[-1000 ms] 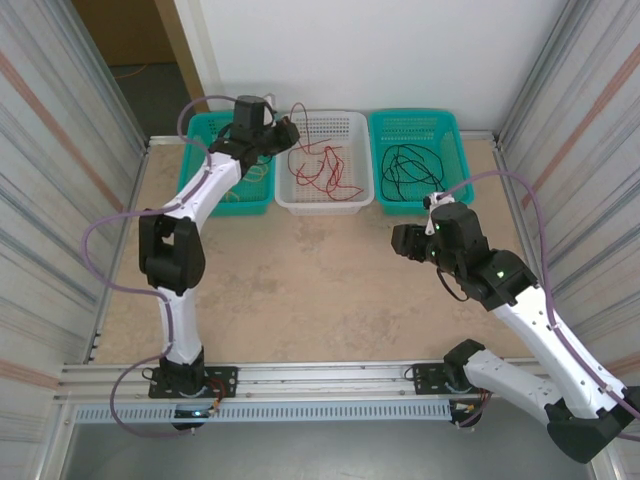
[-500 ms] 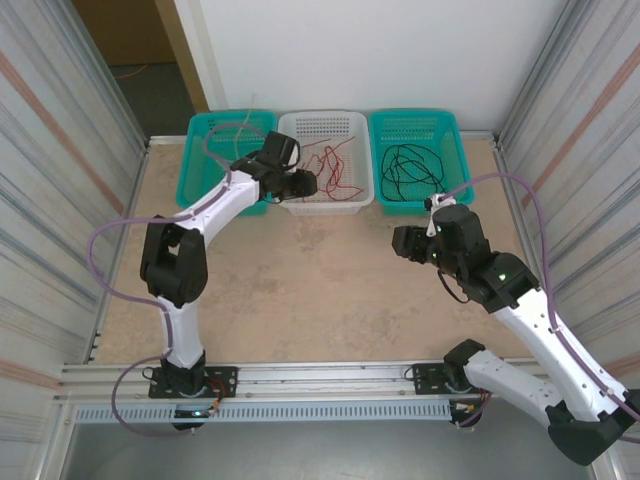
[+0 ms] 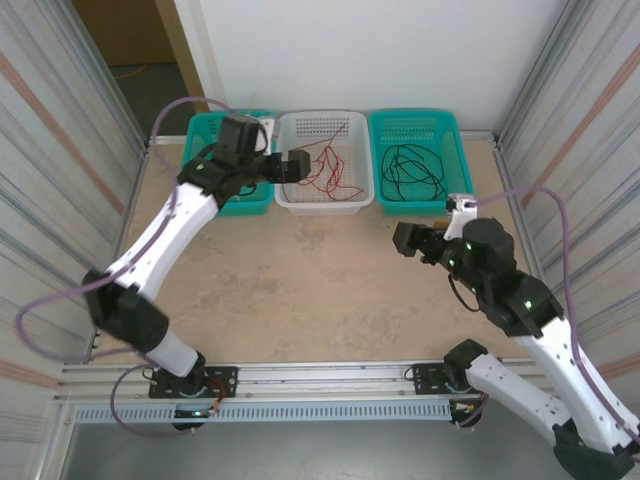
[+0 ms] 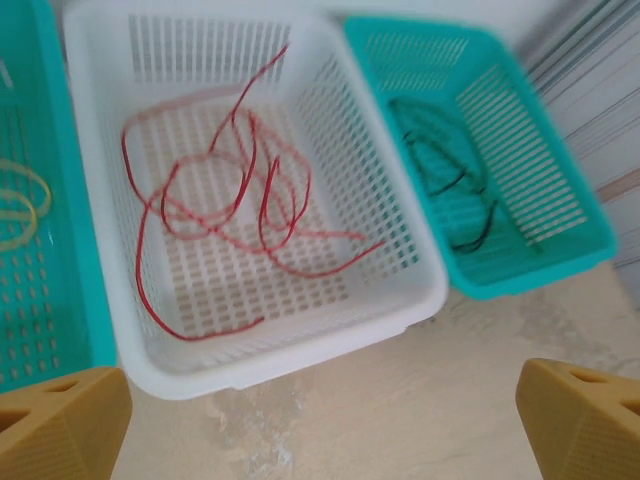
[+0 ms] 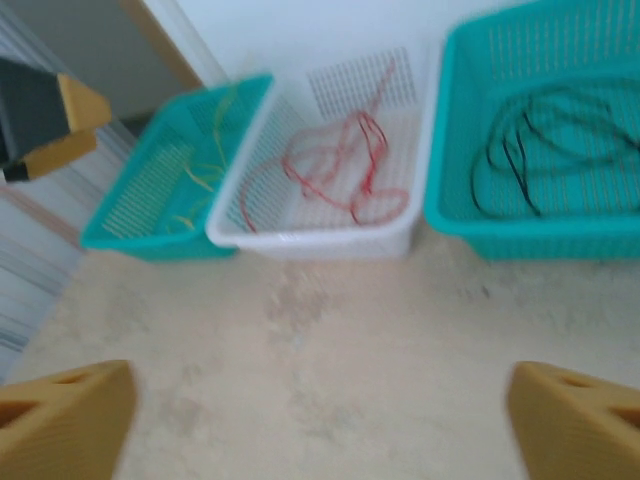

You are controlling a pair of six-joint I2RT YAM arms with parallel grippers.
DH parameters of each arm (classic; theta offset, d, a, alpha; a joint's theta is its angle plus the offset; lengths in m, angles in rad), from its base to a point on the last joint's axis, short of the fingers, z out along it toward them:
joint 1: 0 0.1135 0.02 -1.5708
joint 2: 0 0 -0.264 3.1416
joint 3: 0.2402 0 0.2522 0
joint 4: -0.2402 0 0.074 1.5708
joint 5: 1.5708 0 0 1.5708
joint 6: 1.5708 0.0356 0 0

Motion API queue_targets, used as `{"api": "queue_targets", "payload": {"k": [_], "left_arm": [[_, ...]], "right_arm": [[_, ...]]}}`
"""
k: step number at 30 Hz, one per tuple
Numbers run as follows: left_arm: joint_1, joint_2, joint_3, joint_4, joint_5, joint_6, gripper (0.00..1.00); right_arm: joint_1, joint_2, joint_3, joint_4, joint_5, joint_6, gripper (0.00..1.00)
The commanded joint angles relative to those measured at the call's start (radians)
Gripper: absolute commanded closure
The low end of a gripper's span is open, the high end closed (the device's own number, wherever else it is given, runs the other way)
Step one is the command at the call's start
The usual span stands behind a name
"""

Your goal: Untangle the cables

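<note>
Seen from above: three slotted plastic baskets in a row along the far edge of a beige, mottled worktop (image 3: 300,290). Left teal basket (image 3: 200,190), white basket (image 3: 325,205), right teal basket (image 3: 462,165), all rectangular with rounded corners and grid-pierced walls and floors.

In the white basket, red cables (image 3: 325,172): thin, glossy, loose open loops crossing one another, too entwined to count strand by strand. In the right teal basket, black cables (image 3: 410,172), likewise curled in overlapping loops.

From above, left arm (image 3: 170,225) lying across much of the left teal basket. From the left wrist, a clearer look at that basket's mesh floor, with thin yellow cables (image 4: 22,205) curved on it. Also plainer from the left wrist: one red end reaching up the back wall of the white basket, another trailing toward its right wall.

Left claw (image 3: 298,165) poised above the left side of the white basket. Two mustard, wedge-shaped pads (image 4: 60,425) spread wide, with nothing gripped.

Right claw (image 3: 405,240) over bare worktop, in front of the right teal basket and apart from it. From the blurred right wrist view, fingers likewise spread wide, nothing between them but worktop, all three baskets ahead.
</note>
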Motion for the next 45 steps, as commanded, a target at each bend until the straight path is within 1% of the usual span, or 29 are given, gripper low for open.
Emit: {"api": "queue_targets", "payload": {"k": [1,3,6,7,9,10,13,15,16,17,19,21,24,26,27,29,30,32,33,34,35,38,39,40,41,42,43,44,45], "left_arm": [[0.004,-0.193,-0.136,0.080,-0.083,0.072,0.01],[0.011,-0.319,-0.284,0.168,-0.208,0.088,0.01],[0.029,-0.465,-0.525,0.287,-0.389,0.087,0.01],[0.030,-0.499,-0.603,0.317,-0.442,0.101,0.01],[0.037,-0.568,-0.796,0.441,-0.508,0.196,0.01],[0.049,-0.585,-0.865,0.482,-0.546,0.200,0.01],[0.138,-0.587,-0.969,0.457,-0.606,0.124,0.01],[0.184,-0.550,-1.014,0.479,-0.647,0.097,0.01],[0.198,-0.529,-1.031,0.513,-0.664,0.120,0.01],[0.214,-0.499,-1.043,0.547,-0.697,0.143,0.01],[0.270,-0.440,-1.062,0.619,-0.726,0.163,0.01],[0.368,-0.379,-1.089,0.699,-0.654,0.129,0.01],[0.466,-0.302,-1.144,0.852,-0.542,0.090,0.01],[0.535,-0.252,-1.156,0.926,-0.445,0.035,0.01],[0.556,-0.234,-1.157,0.960,-0.404,0.029,0.01],[0.576,-0.197,-1.140,1.004,-0.319,0.091,0.01],[0.575,-0.180,-1.137,1.043,-0.293,0.122,0.01],[0.567,-0.148,-1.169,1.172,-0.268,0.173,0.01],[0.569,-0.131,-1.180,1.226,-0.267,0.183,0.01],[0.568,-0.143,-1.162,1.161,-0.258,0.178,0.01],[0.560,-0.139,-1.163,1.174,-0.259,0.187,0.01],[0.528,-0.129,-1.188,1.243,-0.220,0.250,0.01],[0.503,-0.121,-1.199,1.281,-0.213,0.285,0.01],[0.461,-0.095,-1.217,1.337,-0.220,0.328,0.01],[0.431,-0.005,-1.254,1.518,-0.244,0.372,0.01],[0.421,0.043,-1.268,1.621,-0.267,0.398,0.01],[0.436,-0.023,-1.229,1.418,-0.232,0.347,0.01],[0.457,-0.025,-1.197,1.364,-0.202,0.335,0.01],[0.448,0.023,-1.211,1.477,-0.216,0.370,0.01]], "right_arm": [[-0.001,-0.094,-0.126,0.231,0.057,-0.013,0.01],[-0.003,-0.136,-0.238,0.312,0.202,0.021,0.01],[-0.018,-0.147,-0.377,0.317,0.479,0.124,0.01],[-0.033,-0.137,-0.403,0.313,0.527,0.122,0.01],[-0.084,-0.103,-0.450,0.320,0.574,0.075,0.01],[-0.111,-0.081,-0.478,0.337,0.596,0.047,0.01],[-0.212,0.029,-0.546,0.397,0.684,0.052,0.01],[-0.263,0.130,-0.584,0.505,0.763,0.041,0.01],[-0.292,0.169,-0.554,0.460,0.787,0.090,0.01],[-0.310,0.215,-0.537,0.492,0.817,0.066,0.01],[-0.319,0.307,-0.549,0.665,0.891,-0.071,0.01],[-0.363,0.429,-0.568,0.830,0.857,-0.190,0.01],[-0.463,0.565,-0.562,0.870,0.717,-0.169,0.01],[-0.501,0.607,-0.539,0.875,0.650,-0.192,0.01],[-0.502,0.617,-0.567,0.991,0.618,-0.249,0.01],[-0.523,0.641,-0.624,1.208,0.492,-0.335,0.01],[-0.542,0.653,-0.632,1.256,0.426,-0.348,0.01],[-0.591,0.665,-0.595,1.186,0.249,-0.348,0.01],[-0.611,0.675,-0.595,1.206,0.163,-0.354,0.01],[-0.622,0.685,-0.611,1.254,0.078,-0.338,0.01],[-0.627,0.724,-0.639,1.363,-0.006,-0.369,0.01],[-0.577,0.897,-0.636,1.536,0.002,-0.441,0.01],[-0.572,0.915,-0.614,1.543,0.003,-0.451,0.01],[-0.591,0.881,-0.590,1.430,-0.043,-0.429,0.01],[-0.621,0.878,-0.587,1.404,-0.071,-0.405,0.01],[-0.629,0.895,-0.591,1.446,-0.064,-0.391,0.01],[-0.631,0.885,-0.580,1.408,-0.067,-0.387,0.01],[-0.631,0.880,-0.578,1.388,-0.067,-0.386,0.01],[-0.627,0.891,-0.582,1.420,-0.059,-0.392,0.01]]}}
